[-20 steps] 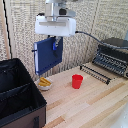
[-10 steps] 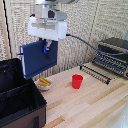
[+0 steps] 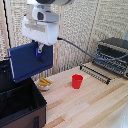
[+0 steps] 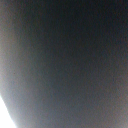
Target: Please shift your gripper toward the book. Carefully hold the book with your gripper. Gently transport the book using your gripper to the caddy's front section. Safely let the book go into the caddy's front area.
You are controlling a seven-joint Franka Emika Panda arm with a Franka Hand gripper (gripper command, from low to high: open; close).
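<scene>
Navy-blue, the book (image 3: pixel 30 61) is held upright in the air above the caddy (image 3: pixel 20 102), clamped at its upper edge by the gripper (image 3: pixel 39 48); it is judged stiff and rather light.

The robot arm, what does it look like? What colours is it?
The arm is chunky and mostly white, with rounded grey parts near the top and a boxy white block lower down. A dark cable trails from it toward the exterior view's right. Its gripper is small and light grey with blue tips. The wrist view is just a dark blur, so it adds nothing.
</scene>
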